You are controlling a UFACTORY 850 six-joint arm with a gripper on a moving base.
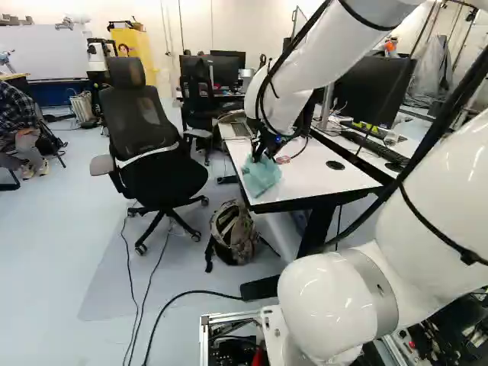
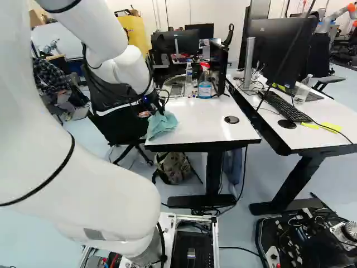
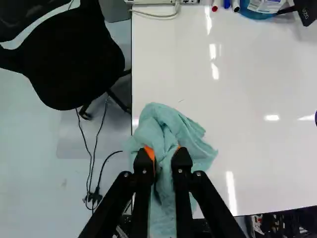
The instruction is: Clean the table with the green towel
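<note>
Green towel (image 3: 171,126) pinched btwn pincer's (image 3: 163,154) pads, bunched at worktop's (image 3: 257,74) near L corner, lapping L edge. Risk: cloth snags on edge, or slips if grip's shallow. Spray bottle (image 2: 204,89) & markers (image 3: 226,4) twd far end, may tip/roll if wipe overreaches; chair (image 3: 74,64) beside L edge, poss. obstacle.

White table (image 2: 195,131) in front of me, corner shot
I've got the green towel (image 3: 171,124) bunched at the near edge, markers (image 3: 227,4) beside a spray bottle (image 2: 204,89) farther back, plus some black disc (image 2: 231,119).
</note>
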